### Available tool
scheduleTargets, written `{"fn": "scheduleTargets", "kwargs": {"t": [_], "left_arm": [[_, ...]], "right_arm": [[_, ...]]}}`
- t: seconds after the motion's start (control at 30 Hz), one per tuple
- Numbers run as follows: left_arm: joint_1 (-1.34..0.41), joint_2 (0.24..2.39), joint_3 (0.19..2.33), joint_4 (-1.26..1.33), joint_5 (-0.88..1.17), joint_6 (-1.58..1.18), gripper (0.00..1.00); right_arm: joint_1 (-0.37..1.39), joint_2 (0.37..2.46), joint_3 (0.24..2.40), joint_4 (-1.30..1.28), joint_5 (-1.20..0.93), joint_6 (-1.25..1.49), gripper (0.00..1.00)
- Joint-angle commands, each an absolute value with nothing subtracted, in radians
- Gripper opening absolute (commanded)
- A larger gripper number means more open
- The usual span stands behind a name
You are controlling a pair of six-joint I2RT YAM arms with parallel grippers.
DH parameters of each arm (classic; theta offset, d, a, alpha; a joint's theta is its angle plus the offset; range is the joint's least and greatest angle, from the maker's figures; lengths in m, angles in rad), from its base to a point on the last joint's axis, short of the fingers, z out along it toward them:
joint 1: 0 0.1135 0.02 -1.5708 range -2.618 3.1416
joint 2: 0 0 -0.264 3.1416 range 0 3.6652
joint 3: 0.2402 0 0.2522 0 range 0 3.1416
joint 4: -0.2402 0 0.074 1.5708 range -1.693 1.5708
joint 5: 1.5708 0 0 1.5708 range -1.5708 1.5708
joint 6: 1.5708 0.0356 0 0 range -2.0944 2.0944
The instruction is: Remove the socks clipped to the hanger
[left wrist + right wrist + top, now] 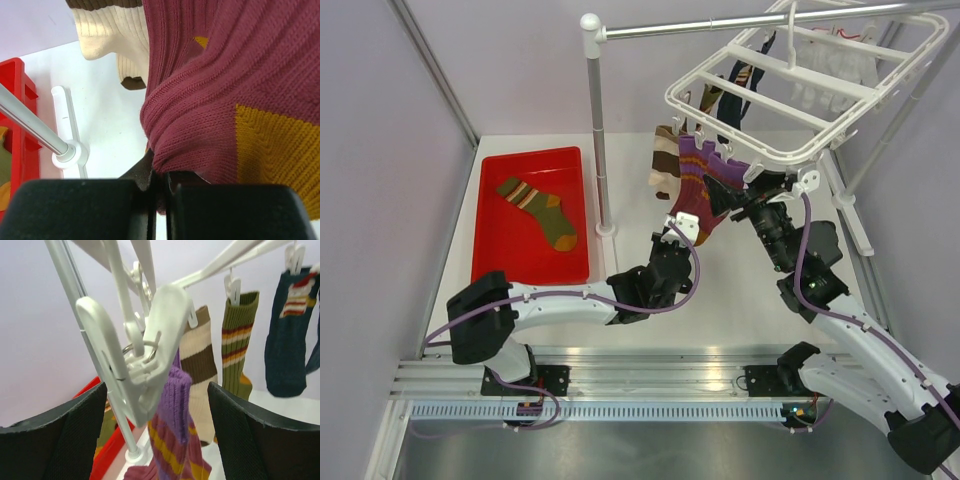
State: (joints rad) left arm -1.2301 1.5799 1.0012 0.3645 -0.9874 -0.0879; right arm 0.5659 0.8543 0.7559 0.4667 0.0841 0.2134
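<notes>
**Left gripper** [159,186]: jaws together, pinching a fold of the purple sock [215,90], a ribbed knit with mustard blocks.

**Right gripper** [156,390]: black padded fingers [65,440] stand wide apart on either side of a white plastic clip [150,350]. The clip bites the same sock's ribbed cuff.

**Socks:** the purple sock hangs at the near left corner of the hanger [790,112], a white barred plastic frame. Beside it hang a brown-and-cream sock [200,360], an olive striped sock [239,335] and a navy sock [286,350]. Another olive sock [540,212] lies flat in the red tray [490,250] by the left edge of the table [740,300].
</notes>
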Motion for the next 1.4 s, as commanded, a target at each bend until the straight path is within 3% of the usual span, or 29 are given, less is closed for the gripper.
{"fn": "scheduleTargets", "kwargs": {"t": [0.0,0.6,1.37], "left_arm": [[-1.229,1.532,1.035,0.331,-0.968,-0.138,0.02],[-1.229,1.54,1.068,0.278,-0.928,-0.166,0.02],[-1.258,1.548,1.089,0.265,-0.927,-0.153,0.02]], "right_arm": [[0.568,0.886,0.822,0.557,0.104,0.158,0.85],[0.569,0.922,0.762,0.831,0.202,0.163,0.81],[0.569,1.015,0.851,0.838,0.183,0.1,0.75]]}}
